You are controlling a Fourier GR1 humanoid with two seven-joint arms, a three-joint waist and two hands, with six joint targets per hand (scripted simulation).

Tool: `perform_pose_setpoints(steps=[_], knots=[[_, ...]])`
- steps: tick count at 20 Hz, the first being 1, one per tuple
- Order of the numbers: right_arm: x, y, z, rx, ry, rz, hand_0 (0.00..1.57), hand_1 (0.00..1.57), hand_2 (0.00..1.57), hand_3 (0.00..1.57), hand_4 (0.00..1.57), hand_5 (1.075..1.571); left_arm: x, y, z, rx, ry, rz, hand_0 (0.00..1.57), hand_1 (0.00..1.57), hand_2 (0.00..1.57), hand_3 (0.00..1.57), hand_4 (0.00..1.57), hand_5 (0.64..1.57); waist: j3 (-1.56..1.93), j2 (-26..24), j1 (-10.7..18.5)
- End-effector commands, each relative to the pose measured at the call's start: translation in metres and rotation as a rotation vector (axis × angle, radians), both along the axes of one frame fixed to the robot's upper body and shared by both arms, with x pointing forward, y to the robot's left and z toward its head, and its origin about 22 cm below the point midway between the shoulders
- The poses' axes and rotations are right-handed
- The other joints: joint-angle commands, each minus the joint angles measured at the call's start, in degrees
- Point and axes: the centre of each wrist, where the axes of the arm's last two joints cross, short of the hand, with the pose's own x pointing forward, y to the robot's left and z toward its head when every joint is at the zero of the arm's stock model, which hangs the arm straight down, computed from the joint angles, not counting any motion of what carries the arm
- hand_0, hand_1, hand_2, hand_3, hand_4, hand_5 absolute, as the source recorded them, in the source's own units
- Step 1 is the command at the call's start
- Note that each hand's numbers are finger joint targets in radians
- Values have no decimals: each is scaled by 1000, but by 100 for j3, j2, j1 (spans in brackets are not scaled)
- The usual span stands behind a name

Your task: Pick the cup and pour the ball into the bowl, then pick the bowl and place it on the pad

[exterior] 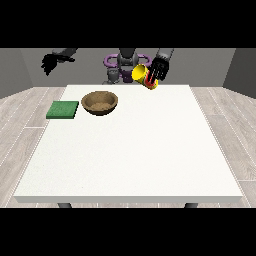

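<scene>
Above the far edge of the tabletop: the hand at the view's right [160, 68] has the cup [143, 75] up in the air, fingers curled round it.
Cup: yellow outside, red inside, tipped over on its side with the mouth turned toward the view's left, well clear of the table [130, 165].
Ball: not visible from here; can't tell whether it sits inside the cup or not.
Bowl: brown and wooden, the bowl [100, 102] rests near the far left corner of the tabletop, mouth up, nothing plainly showing in it.
Pad: green and flat, the pad [63, 109] lies at the left edge, just beside the bowl and not touching it.
Other hand: the hand at the view's left [50, 63] hangs high, off past the table's left side, holding nothing; the fingers look relaxed and drooping.
Step in hand: by my reading, the pour, and the cup looks short of its target, since the bowl sits well off to the view's left of it.
How to do it well: carry the cup across until its mouth is over the middle of the bowl, lower it close to the rim, then finish the tilt slowly so the ball rolls in rather than bouncing out.
Watch for: a mouth already tipped this far could let the ball go over bare table.
</scene>
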Motion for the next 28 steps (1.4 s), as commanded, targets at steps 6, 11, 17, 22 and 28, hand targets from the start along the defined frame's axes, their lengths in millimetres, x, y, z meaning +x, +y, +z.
perform_pose_setpoints(steps=[6, 11, 17, 22, 28], knots=[[0, -19, 1, -3, 53, 1, 0, 0, 0, 0, 0, 1571, -7, -91, -3, 509, -31, -129, 1501, 1501, 1571, 1571, 1380, 1400, 5, -377, -49], [13, -7, 6, 16, -5, 39, 0, 0, 0, 0, 0, 1571, -19, -133, -11, 738, -57, -175, 1494, 1494, 1571, 1571, 1571, 1019, -3, -63, -261], [1, -16, -9, 8, 8, 23, 0, 0, 0, 0, 0, 1571, -16, -150, 0, 1145, -119, -194, 1498, 1498, 1571, 1571, 1491, 1236, 1, -49, -103], [7, -11, -4, 3, 24, -9, 0, 0, 0, 0, 0, 1571, -26, -153, -13, 1272, -107, -271, 1449, 1449, 1571, 1571, 1529, 1137, -9, -230, 38], [-12, -23, -17, 33, 123, -18, 0, 0, 0, 0, 0, 1568, -29, -145, -12, 1102, -62, -265, 1449, 1449, 1571, 1571, 1535, 1136, -12, -503, 220]])
